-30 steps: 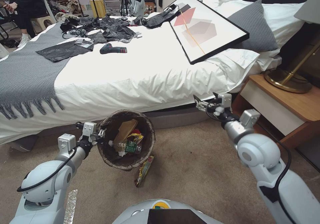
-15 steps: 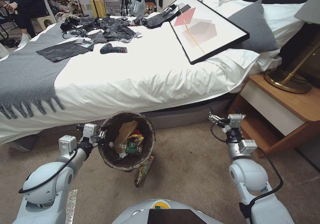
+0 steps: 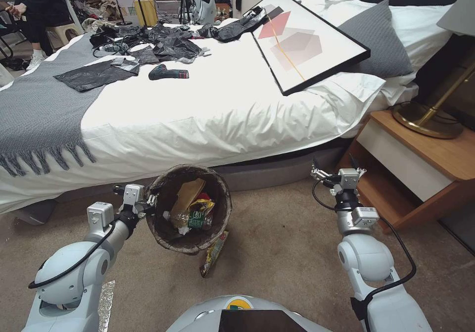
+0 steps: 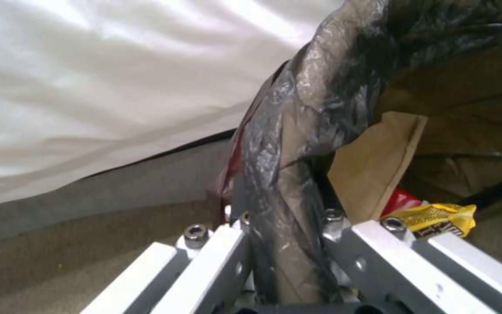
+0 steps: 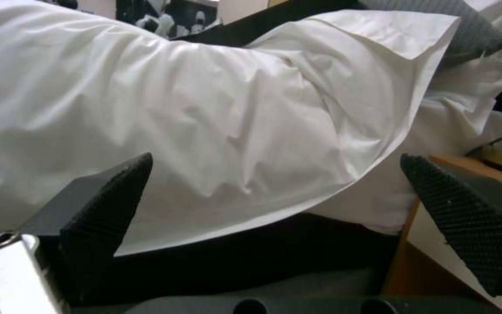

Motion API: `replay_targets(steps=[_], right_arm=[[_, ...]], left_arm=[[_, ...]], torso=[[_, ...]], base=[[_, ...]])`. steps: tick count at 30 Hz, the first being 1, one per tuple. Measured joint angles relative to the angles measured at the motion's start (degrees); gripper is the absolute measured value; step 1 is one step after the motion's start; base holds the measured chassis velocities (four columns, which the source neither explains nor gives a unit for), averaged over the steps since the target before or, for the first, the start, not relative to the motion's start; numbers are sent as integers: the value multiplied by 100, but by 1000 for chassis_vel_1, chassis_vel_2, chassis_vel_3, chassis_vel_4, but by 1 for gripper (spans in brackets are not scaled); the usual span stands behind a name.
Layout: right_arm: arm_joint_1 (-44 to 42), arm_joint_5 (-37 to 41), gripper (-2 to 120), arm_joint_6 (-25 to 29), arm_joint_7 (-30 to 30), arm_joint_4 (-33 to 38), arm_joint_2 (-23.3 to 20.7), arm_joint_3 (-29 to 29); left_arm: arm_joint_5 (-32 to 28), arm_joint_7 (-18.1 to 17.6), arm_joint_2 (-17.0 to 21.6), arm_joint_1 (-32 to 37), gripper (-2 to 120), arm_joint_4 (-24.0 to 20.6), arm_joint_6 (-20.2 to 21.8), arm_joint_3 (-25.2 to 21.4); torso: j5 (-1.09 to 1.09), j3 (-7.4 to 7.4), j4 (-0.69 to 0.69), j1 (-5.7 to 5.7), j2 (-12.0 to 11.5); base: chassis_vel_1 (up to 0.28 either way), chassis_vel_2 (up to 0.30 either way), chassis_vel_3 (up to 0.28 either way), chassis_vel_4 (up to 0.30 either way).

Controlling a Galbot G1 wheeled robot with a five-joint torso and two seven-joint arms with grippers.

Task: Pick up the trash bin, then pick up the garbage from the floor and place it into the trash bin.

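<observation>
The trash bin (image 3: 221, 189), lined with a dark bag, hangs tilted just above the floor (image 3: 287, 253) in front of the bed. My left gripper (image 3: 148, 201) is shut on its near-left rim; in the left wrist view the gripper (image 4: 286, 226) clamps the bag-covered rim (image 4: 297, 131). Inside lie garbage pieces: a brown paper bag (image 3: 187, 193), a yellow packet (image 3: 202, 206) and a green-labelled bottle (image 3: 196, 219). One yellow-red snack packet (image 3: 213, 255) lies on the carpet under the bin's near edge. My right gripper (image 3: 334, 169) is open and holds nothing, low by the bed's corner; its pads (image 5: 106, 209) stand wide apart.
The bed (image 3: 222, 109) with white sheets and a grey base runs across the front. A wooden nightstand (image 3: 420, 164) with a brass lamp base (image 3: 428, 119) stands close to the right arm. A silver tape strip (image 3: 105, 302) lies on the carpet at lower left.
My right arm has dropped and swung right, from in front of the sheet's edge down beside the nightstand, and has held still since half a second ago. The left arm and bin barely moved.
</observation>
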Motion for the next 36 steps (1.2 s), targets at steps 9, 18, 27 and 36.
replay_targets(steps=[9, 18, 27, 36], right_arm=[[27, 45, 100, -55, -1, -49, -63, -17], [46, 62, 100, -93, -1, -55, -75, -51], [50, 68, 100, -97, -4, -92, -101, -62], [63, 70, 100, -100, 1, -155, -102, -76]], left_arm=[[9, 29, 55, -14, 0, 28, 0, -7], [3, 36, 79, -17, 0, 28, 0, -23], [5, 37, 79, -27, 0, 56, 0, -26], [26, 51, 72, -45, 0, 85, 0, -26]], torso=[[0, 0, 0, 0, 0], [0, 0, 1, 0, 0], [1, 0, 0, 0, 0], [1, 0, 1, 0, 0]], base=[[11, 8, 10, 8], [70, 74, 74, 67], [88, 84, 89, 93], [82, 88, 82, 92]])
